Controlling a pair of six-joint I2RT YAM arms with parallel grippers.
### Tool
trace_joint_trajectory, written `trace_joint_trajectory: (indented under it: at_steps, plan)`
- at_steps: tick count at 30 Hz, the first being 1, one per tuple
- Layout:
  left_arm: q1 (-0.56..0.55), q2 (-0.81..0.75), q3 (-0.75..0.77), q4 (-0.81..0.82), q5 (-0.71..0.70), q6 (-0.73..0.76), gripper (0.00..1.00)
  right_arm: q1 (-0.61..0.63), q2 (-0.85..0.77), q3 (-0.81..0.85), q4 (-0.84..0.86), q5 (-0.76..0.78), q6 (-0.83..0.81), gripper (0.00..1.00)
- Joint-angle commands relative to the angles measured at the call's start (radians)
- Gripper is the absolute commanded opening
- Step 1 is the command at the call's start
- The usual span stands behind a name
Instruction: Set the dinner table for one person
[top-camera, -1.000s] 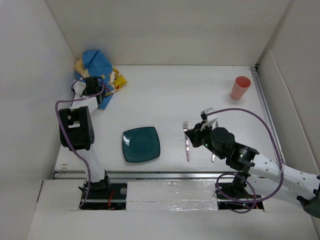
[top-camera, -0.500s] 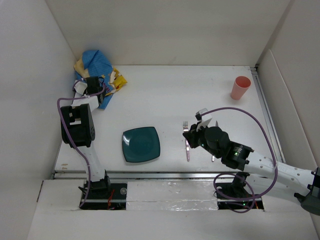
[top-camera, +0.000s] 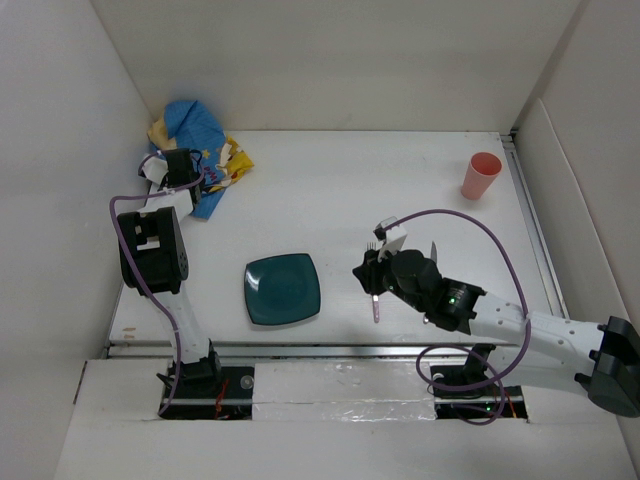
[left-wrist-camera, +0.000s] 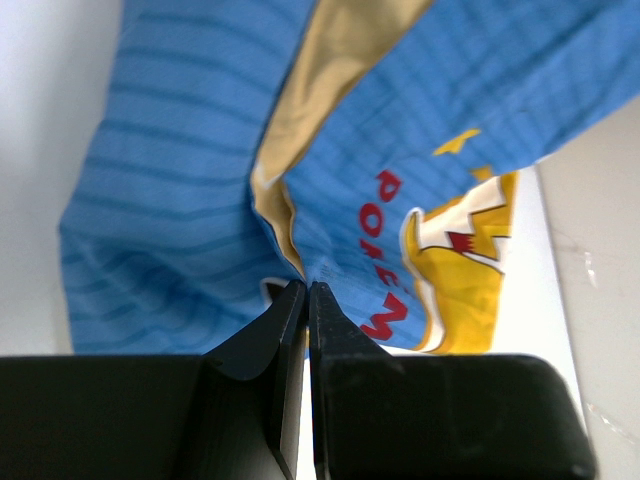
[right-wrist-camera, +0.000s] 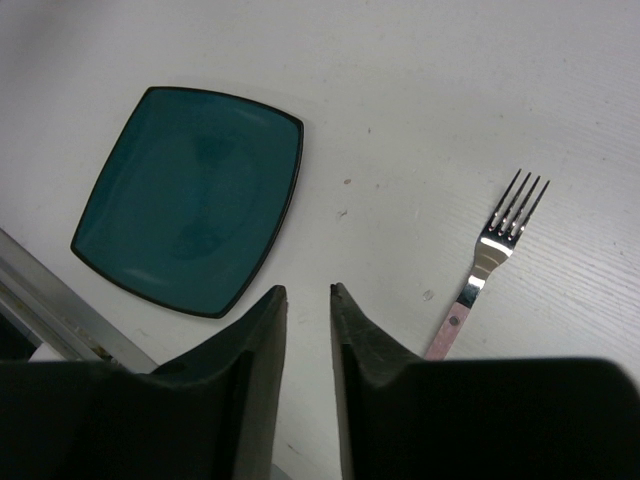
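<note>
The dinner table (top-camera: 400, 180) is a white top walled by white panels. A teal square plate (top-camera: 283, 288) (right-wrist-camera: 190, 200) lies near the front, with a pink-handled fork (top-camera: 375, 308) (right-wrist-camera: 495, 250) to its right. My right gripper (top-camera: 365, 275) (right-wrist-camera: 308, 291) hovers between plate and fork, open, with only bare table between its fingers. At the back left my left gripper (top-camera: 183, 170) (left-wrist-camera: 307, 290) is shut on a fold of the blue printed cloth (top-camera: 195, 125) (left-wrist-camera: 450, 120).
A pink cup (top-camera: 481, 176) stands upright at the far right. A knife tip (top-camera: 433, 248) pokes out from behind the right arm. Walls close in on the left, the back and the right.
My left gripper has shut on the blue cloth. My right gripper has slid left, from over the fork to its plate side, and its jaws have opened.
</note>
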Motion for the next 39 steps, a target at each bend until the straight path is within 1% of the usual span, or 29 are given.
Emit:
trace_joint_trajectory:
  at_steps: [1, 2, 3, 4, 5, 6, 8, 9, 10, 11, 13, 15, 18, 20, 22, 24, 25, 27, 28, 29, 30, 32, 35, 37, 39]
  plan:
    - [0.003, -0.039, 0.067, 0.053, 0.01, 0.056, 0.0, 0.002, 0.043, 0.052, 0.111, -0.009, -0.001, 0.32]
    - [0.003, -0.051, 0.059, 0.068, 0.024, 0.066, 0.0, 0.002, 0.059, 0.049, 0.135, -0.012, -0.004, 0.43]
    - [0.003, -0.065, 0.044, 0.095, 0.047, 0.076, 0.0, 0.002, 0.109, 0.051, 0.202, -0.025, -0.01, 0.48]
    - [0.003, -0.127, 0.0, 0.173, 0.113, 0.066, 0.0, 0.002, 0.184, 0.116, 0.223, -0.037, -0.025, 0.6]
    - [0.003, -0.128, -0.001, 0.174, 0.113, 0.066, 0.0, 0.002, 0.185, 0.117, 0.223, -0.037, -0.025, 0.6]
    - [-0.009, -0.167, -0.007, 0.2, 0.135, 0.065, 0.0, 0.002, 0.271, 0.153, 0.212, -0.058, -0.037, 0.61]
    - [-0.041, -0.207, 0.008, 0.196, 0.155, 0.094, 0.0, 0.002, 0.361, 0.25, 0.221, -0.074, -0.043, 0.63]
    - [-0.063, -0.247, 0.013, 0.2, 0.164, 0.105, 0.0, 0.002, 0.435, 0.28, 0.218, -0.077, -0.036, 0.63]
    - [-0.072, -0.264, 0.01, 0.209, 0.196, 0.114, 0.0, 0.002, 0.465, 0.304, 0.22, -0.074, -0.033, 0.64]
    - [-0.099, -0.315, 0.012, 0.229, 0.252, 0.115, 0.0, 0.002, 0.523, 0.33, 0.261, -0.071, -0.013, 0.64]
    - [-0.11, -0.326, 0.021, 0.231, 0.262, 0.115, 0.0, 0.002, 0.536, 0.327, 0.284, -0.069, -0.007, 0.65]
    - [-0.147, -0.356, 0.036, 0.237, 0.285, 0.115, 0.0, 0.002, 0.565, 0.339, 0.313, -0.077, 0.001, 0.65]
    - [-0.184, -0.382, 0.07, 0.261, 0.328, 0.091, 0.0, -0.007, 0.597, 0.385, 0.301, -0.083, 0.006, 0.67]
    - [-0.233, -0.387, 0.113, 0.275, 0.333, 0.068, 0.0, -0.027, 0.625, 0.41, 0.289, -0.091, 0.004, 0.69]
    - [-0.285, -0.37, 0.2, 0.277, 0.33, 0.066, 0.0, -0.04, 0.651, 0.443, 0.281, -0.097, 0.012, 0.71]
    - [-0.314, -0.329, 0.275, 0.254, 0.305, 0.083, 0.0, -0.064, 0.668, 0.459, 0.286, -0.11, 0.024, 0.74]
    - [-0.323, -0.314, 0.345, 0.248, 0.3, 0.083, 0.0, -0.064, 0.674, 0.471, 0.284, -0.118, 0.026, 0.76]
    - [-0.324, -0.257, 0.415, 0.229, 0.329, 0.064, 0.0, -0.093, 0.686, 0.476, 0.289, -0.115, 0.026, 0.78]
    - [-0.324, -0.243, 0.499, 0.213, 0.331, 0.065, 0.0, -0.102, 0.688, 0.48, 0.287, -0.112, 0.026, 0.8]
    - [-0.324, -0.217, 0.539, 0.179, 0.33, 0.075, 0.0, -0.113, 0.694, 0.485, 0.277, -0.111, 0.018, 0.81]
    - [-0.324, -0.211, 0.612, 0.166, 0.343, 0.097, 0.0, -0.125, 0.694, 0.485, 0.275, -0.109, 0.009, 0.82]
    - [-0.324, -0.211, 0.654, 0.133, 0.356, 0.118, 0.0, -0.162, 0.694, 0.486, 0.264, -0.101, -0.014, 0.83]
    - [-0.304, -0.256, 0.644, 0.146, 0.374, 0.146, 0.0, -0.217, 0.691, 0.471, 0.277, -0.135, -0.049, 0.85]
    - [-0.275, -0.281, 0.584, 0.178, 0.418, 0.142, 0.0, -0.243, 0.677, 0.456, 0.29, -0.159, -0.068, 0.86]
    - [-0.264, -0.3, 0.553, 0.183, 0.431, 0.152, 0.0, -0.278, 0.665, 0.434, 0.3, -0.204, -0.097, 0.85]
